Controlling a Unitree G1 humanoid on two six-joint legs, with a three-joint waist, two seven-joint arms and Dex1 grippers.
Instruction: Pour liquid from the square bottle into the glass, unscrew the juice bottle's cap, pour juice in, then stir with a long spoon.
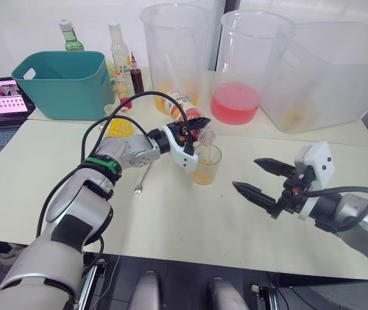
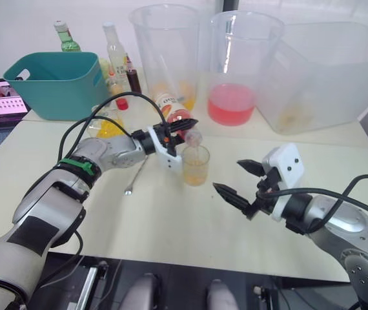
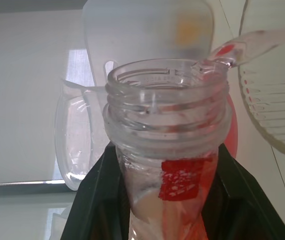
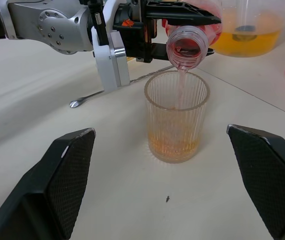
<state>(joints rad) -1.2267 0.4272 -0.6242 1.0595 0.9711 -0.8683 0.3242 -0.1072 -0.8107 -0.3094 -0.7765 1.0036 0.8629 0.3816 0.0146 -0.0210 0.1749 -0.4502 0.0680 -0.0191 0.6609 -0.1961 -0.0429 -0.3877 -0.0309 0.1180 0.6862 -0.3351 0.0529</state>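
Observation:
My left gripper [image 1: 194,129] is shut on the juice bottle [image 1: 183,108], which is tipped with its open mouth [image 4: 185,47] over the glass [image 1: 206,165]. A thin pink stream falls into the glass, which holds a shallow orange-yellow layer [image 4: 173,145]. The cap is out of view. The long spoon [image 1: 144,177] lies flat on the table just left of the glass. The square bottle [image 1: 118,126] with yellow liquid stands behind my left forearm, partly hidden by cables. My right gripper [image 1: 246,174] hovers open and empty to the right of the glass, its fingers [image 4: 57,180] spread wide.
A teal basket [image 1: 68,84] and a laptop [image 1: 0,100] sit at the back left. Behind the glass stand two huge clear jugs, one with yellow liquid [image 1: 174,51] and one with pink [image 1: 248,64], plus a clear tub [image 1: 332,71]. Slim bottles [image 1: 119,58] line the back.

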